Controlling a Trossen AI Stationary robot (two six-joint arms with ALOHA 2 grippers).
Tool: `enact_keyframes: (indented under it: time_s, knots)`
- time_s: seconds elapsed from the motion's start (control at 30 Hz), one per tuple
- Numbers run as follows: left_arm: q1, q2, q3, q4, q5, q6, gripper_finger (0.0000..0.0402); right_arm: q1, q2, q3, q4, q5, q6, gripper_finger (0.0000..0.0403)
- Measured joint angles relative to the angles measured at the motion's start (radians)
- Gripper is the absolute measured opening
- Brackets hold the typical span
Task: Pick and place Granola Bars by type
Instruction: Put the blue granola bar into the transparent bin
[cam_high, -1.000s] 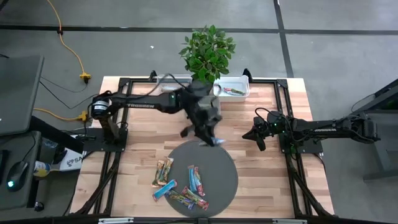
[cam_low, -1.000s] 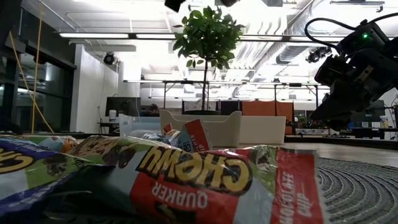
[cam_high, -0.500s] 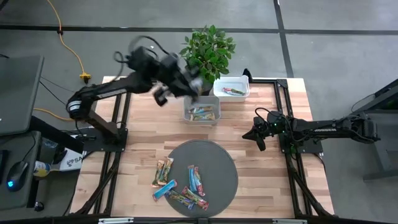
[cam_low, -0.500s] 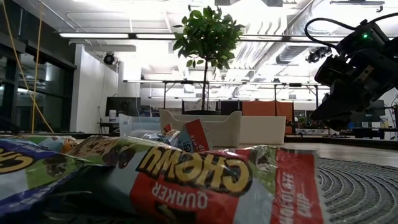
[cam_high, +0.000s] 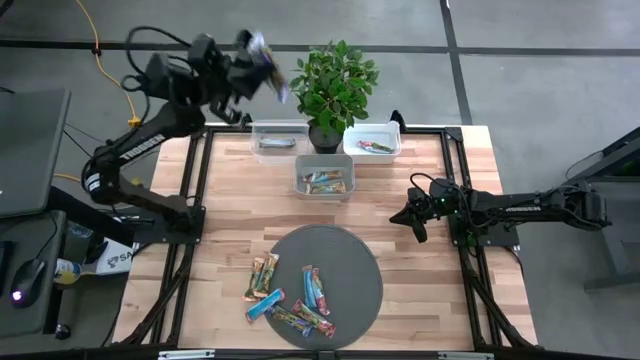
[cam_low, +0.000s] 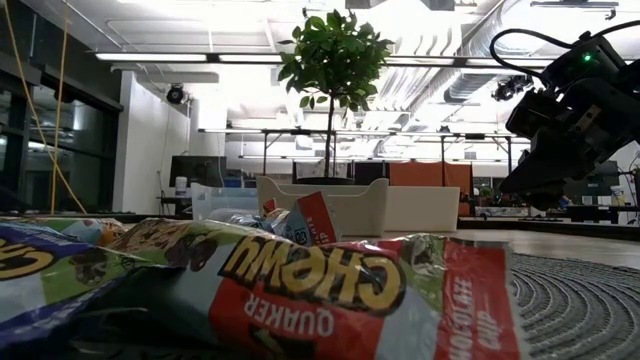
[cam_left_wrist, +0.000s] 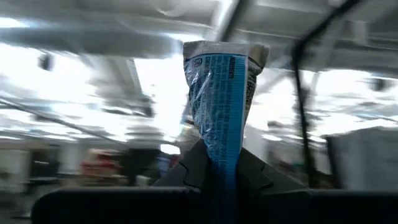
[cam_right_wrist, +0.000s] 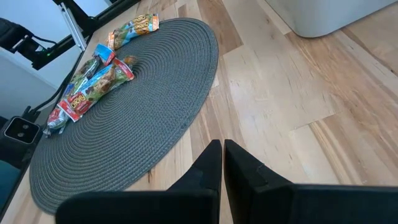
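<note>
The left gripper (cam_high: 262, 52), fingers clamping a blue bar (cam_left_wrist: 221, 102), has swung from the mat (cam_high: 355, 250) past the table's far-left edge.

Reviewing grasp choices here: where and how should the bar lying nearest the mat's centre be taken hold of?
Take the bar across its narrow width, near its end toward the middle of the round mat, coming straight down from above. It lies flat there with that end free; its other end sits close to neighbouring bars.
</note>
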Motion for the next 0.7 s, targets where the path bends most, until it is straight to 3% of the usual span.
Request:
enact_keyframes:
  time_s: [0.23,0.47,0.7]
  knots:
    - [0.132,-0.03,0.0,-0.143,-0.155,0.123,0.0035,0.0,0.0,0.0,0.0,0.0,0.0,0.0]
    - [0.298,-0.031,0.0,-0.35,-0.153,0.132,0.0035,0.0,0.0,0.0,0.0,0.0,0.0,0.0]
    - [0.439,-0.031,0.0,-0.638,-0.162,0.304,0.0035,0.0,0.0,0.0,0.0,0.0,0.0,0.0]
